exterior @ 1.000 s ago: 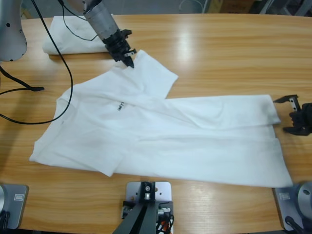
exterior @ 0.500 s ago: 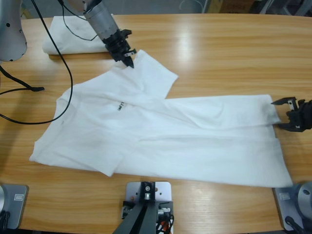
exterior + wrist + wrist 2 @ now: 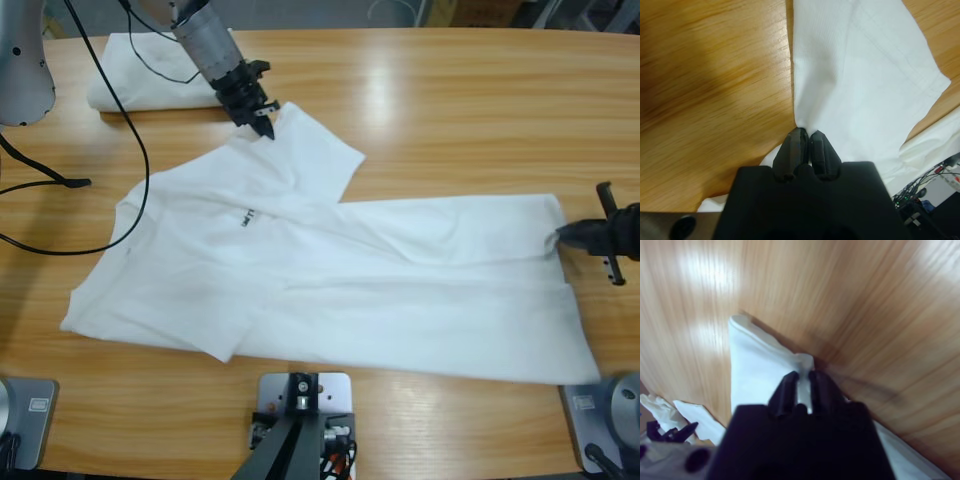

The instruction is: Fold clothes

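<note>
T-shirt [image 3: 330, 275] spread mid-table [image 3: 450, 110], folded bundle [image 3: 140, 75] behind at far left

A white T-shirt [image 3: 330, 270] lies half folded lengthwise across the table's middle; a folded white bundle [image 3: 145, 75] rests near the far left corner.

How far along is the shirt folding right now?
One folded bundle lies at the table's far left. In hand: the spread shirt, the left gripper shut on its sleeve and the right gripper shut on its hem corner. It has one lengthwise fold; the rest remains.

White T-shirt [image 3: 330, 270] with small dark lettering, brown wood-grain table [image 3: 460, 110]
</note>
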Controlling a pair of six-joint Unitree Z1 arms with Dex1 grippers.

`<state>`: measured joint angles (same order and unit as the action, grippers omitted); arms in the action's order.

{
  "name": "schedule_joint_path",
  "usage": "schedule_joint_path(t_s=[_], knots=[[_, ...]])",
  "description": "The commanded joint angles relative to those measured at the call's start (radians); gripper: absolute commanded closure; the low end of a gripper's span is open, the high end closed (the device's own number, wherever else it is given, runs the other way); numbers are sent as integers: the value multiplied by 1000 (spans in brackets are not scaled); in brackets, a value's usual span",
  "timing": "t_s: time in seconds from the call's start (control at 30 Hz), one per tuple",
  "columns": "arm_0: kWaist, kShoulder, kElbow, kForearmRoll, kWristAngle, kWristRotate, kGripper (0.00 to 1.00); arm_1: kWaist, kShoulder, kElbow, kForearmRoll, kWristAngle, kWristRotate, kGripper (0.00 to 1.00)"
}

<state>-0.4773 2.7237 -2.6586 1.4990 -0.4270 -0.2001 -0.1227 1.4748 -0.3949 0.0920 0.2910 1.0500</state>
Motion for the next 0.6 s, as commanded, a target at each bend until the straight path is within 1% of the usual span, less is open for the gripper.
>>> schedule_joint_path(t_s=[0.03, 0.23, 0.37, 0.4, 0.43, 0.47, 0.5, 0.53, 0.6], knots=[[-8, 69, -550, 151, 67, 21, 1000, 48, -101, 21, 71, -8, -11, 1000], [-7, 29, -564, 149, 99, 28, 1000, 60, -184, -55, 201, -11, -29, 1000], [0, 14, -564, 152, 102, 33, 1000, 63, -183, -67, 213, -24, -32, 1000], [0, 18, -564, 154, 102, 34, 1000, 64, -174, -66, 211, -29, -33, 870], [-1, 21, -564, 155, 101, 34, 1000, 64, -155, -65, 210, -29, -31, 455], [-3, 24, -564, 154, 100, 34, 1000, 64, -138, -62, 211, -33, -26, 182], [-6, 27, -564, 153, 100, 33, 1000, 64, -120, -56, 210, -39, -18, 75], [-9, 29, -564, 153, 100, 33, 1000, 64, -101, -47, 209, -46, -5, 26], [-12, 30, -564, 155, 100, 33, 1000, 64, -84, -41, 207, -61, 7, 0]])
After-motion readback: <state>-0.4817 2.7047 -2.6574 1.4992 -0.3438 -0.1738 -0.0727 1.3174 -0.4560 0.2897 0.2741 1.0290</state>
